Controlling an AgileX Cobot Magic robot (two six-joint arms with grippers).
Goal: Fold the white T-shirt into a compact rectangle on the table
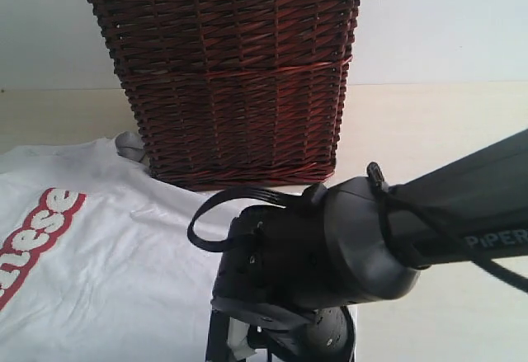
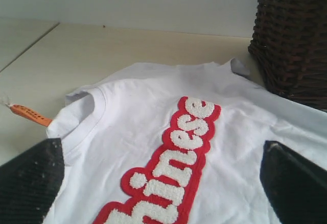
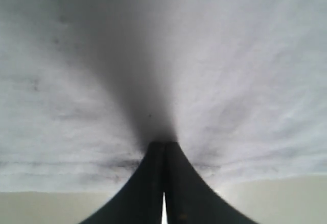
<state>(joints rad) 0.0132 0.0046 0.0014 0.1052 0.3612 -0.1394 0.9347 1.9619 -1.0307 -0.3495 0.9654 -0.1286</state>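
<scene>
Between the spread fingers (image 2: pixel 30 178) of the left gripper (image 2: pixel 161 150), which is released and holds nothing, the white T-shirt (image 2: pixel 127 117) lies on the table (image 2: pixel 127 45), its red lettered patch (image 2: pixel 179 152) running ahead of the jaws. An orange tag (image 2: pixel 30 114) sticks out beside the collar; a wicker basket (image 2: pixel 296 40) stands ahead of the other finger. Further right, the right gripper (image 3: pixel 164 145) is clenched, tips on the shirt just inside its edge; whether cloth is pinched cannot be told.
</scene>
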